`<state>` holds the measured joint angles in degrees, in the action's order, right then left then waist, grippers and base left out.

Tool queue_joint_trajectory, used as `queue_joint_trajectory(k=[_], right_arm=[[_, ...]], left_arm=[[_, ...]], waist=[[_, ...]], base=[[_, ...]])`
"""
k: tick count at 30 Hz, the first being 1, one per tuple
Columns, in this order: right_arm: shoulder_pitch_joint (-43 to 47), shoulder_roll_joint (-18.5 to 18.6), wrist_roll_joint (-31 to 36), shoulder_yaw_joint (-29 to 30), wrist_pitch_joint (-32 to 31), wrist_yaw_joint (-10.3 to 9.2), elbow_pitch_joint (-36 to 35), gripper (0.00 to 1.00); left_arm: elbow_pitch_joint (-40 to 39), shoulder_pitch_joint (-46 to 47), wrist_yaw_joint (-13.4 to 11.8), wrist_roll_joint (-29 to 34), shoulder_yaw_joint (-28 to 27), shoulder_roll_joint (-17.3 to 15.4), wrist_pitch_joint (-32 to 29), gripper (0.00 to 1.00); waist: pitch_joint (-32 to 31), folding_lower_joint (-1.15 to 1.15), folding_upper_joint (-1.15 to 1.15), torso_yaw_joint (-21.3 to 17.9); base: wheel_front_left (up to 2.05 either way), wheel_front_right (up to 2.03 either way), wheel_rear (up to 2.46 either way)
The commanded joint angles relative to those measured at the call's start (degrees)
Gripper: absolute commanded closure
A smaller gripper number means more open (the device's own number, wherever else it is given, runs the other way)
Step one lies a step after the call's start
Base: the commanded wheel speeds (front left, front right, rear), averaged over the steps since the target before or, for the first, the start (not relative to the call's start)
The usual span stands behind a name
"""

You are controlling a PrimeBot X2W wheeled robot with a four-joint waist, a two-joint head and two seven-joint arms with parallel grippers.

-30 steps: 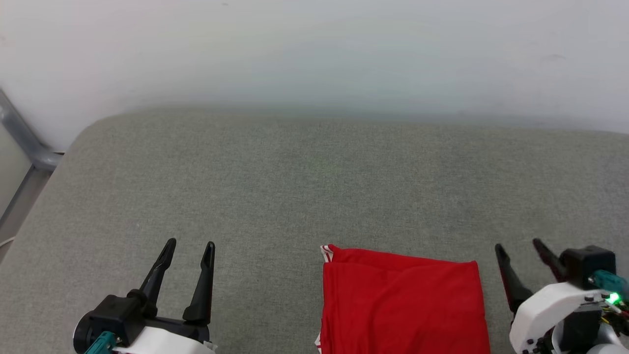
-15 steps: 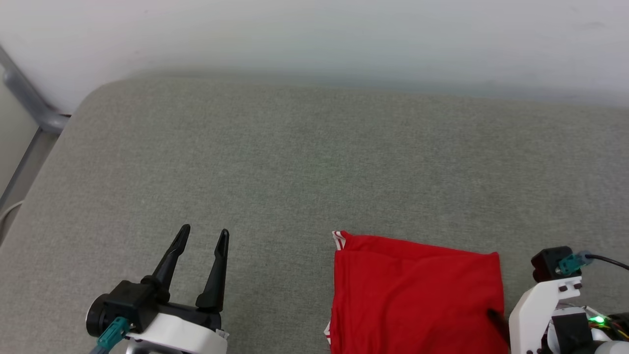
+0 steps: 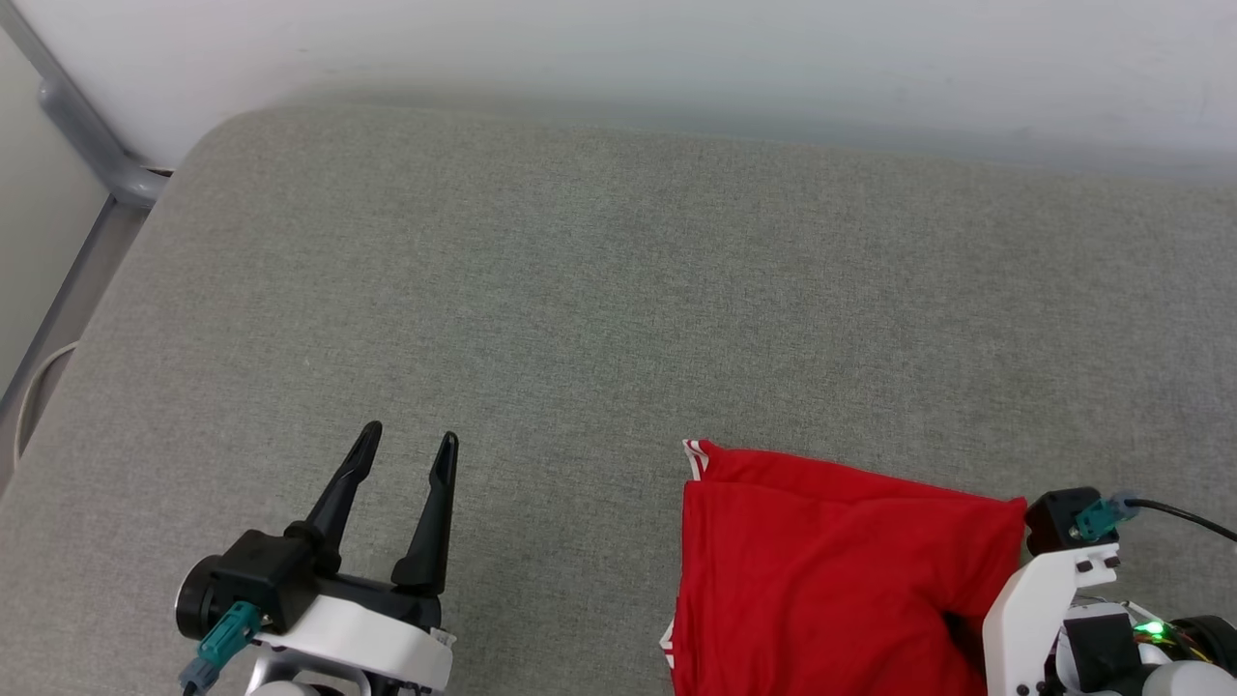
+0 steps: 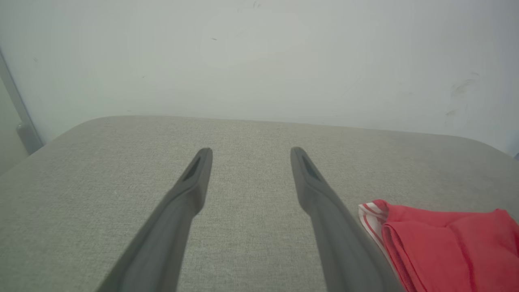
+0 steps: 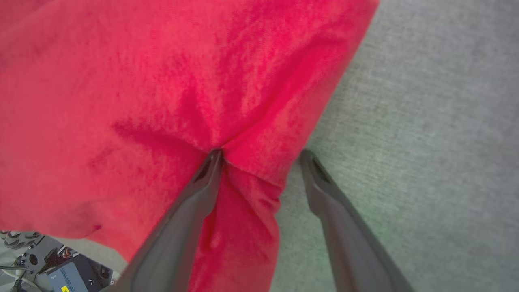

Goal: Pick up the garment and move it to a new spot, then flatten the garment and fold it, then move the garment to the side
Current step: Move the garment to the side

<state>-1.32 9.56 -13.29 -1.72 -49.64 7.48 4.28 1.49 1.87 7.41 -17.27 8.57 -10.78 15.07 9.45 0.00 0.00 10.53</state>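
Observation:
The garment (image 3: 831, 561) lies folded into a red rectangle on the grey cushion (image 3: 599, 290) at the lower right, with red-and-white stripe trim at its far left corner. My right gripper (image 5: 259, 152) points down at its right edge, open: one finger presses into the red cloth (image 5: 162, 81) and dents it, the other rests on the cushion beside it. In the head view its white wrist (image 3: 1039, 599) covers the fingers. My left gripper (image 3: 410, 432) hovers open and empty over bare cushion, well left of the garment. The left wrist view shows this gripper (image 4: 251, 150) with the garment (image 4: 446, 239) to its right.
A pale wall (image 3: 618, 58) runs along the cushion's far edge. A grey metal frame (image 3: 87, 135) stands at the far left corner, where the cushion's edge rounds off. A black cable (image 3: 1184, 517) leads from the right wrist.
The head camera has shifted, so the whole scene sits differently. My right gripper has turned down from beside the garment onto its right edge, denting the cloth. The left gripper stays open.

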Motion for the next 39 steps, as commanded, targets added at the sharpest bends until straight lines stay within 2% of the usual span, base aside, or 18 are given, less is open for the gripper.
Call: queue_joint_trajectory(k=[1,2,3,12,16,19,26,31,39], right_arm=[[0.91,-0.70,-0.01,-1.52,-0.42,0.01,2.35,0.63],[0.75,-0.54,-0.01,-1.86,0.14,0.01,2.77,0.87],[0.51,-0.17,0.18,-2.28,0.60,0.01,3.08,1.00],[-4.00,5.11,2.70,-5.65,6.32,-0.06,1.60,1.00],[-6.32,9.31,4.52,-9.81,7.49,-0.04,-0.77,1.00],[-9.48,14.05,7.09,-12.56,8.71,-0.05,-2.68,1.00],[-17.53,24.56,8.75,-18.86,8.47,-0.04,-4.39,1.00],[-21.68,29.90,8.03,-19.68,9.42,-0.04,-2.73,1.00],[-25.39,37.05,9.84,-19.74,13.27,-0.04,2.96,1.00]], left_arm=[[0.09,0.89,0.10,-0.10,0.02,-0.27,0.12,0.00],[0.15,0.98,0.10,-0.08,0.02,-0.33,0.12,0.00],[0.26,1.05,0.10,-0.08,0.04,-0.36,0.12,0.00],[0.70,0.35,0.10,-0.34,-0.10,-0.36,0.12,0.00],[0.04,-0.06,0.10,-0.77,0.20,-0.22,0.12,0.00],[-0.91,0.26,0.10,-0.64,0.63,-0.49,0.12,0.00],[-3.54,3.04,0.10,-0.61,3.11,-1.17,0.12,0.00],[-5.31,6.17,0.10,-1.67,5.11,-1.96,0.12,0.00],[-8.35,11.92,0.09,-3.19,8.14,-5.58,-0.89,0.00]], waist=[[-0.01,0.00,0.00,0.02],[-0.05,0.00,0.00,0.00],[-0.12,0.00,0.00,-0.05],[-2.05,0.00,0.00,-2.64],[-2.73,0.00,0.00,-4.95],[-2.36,0.00,0.00,-7.38],[1.72,0.00,0.00,-14.36],[5.49,0.00,0.00,-18.60],[11.95,0.00,0.00,-23.70]], base=[[0.00,0.00,0.00],[0.00,0.00,0.00],[0.00,0.00,0.00],[0.00,0.00,0.00],[0.00,0.00,0.00],[0.00,0.00,0.00],[0.00,0.00,0.00],[0.00,0.00,0.00],[0.00,0.00,0.00]])
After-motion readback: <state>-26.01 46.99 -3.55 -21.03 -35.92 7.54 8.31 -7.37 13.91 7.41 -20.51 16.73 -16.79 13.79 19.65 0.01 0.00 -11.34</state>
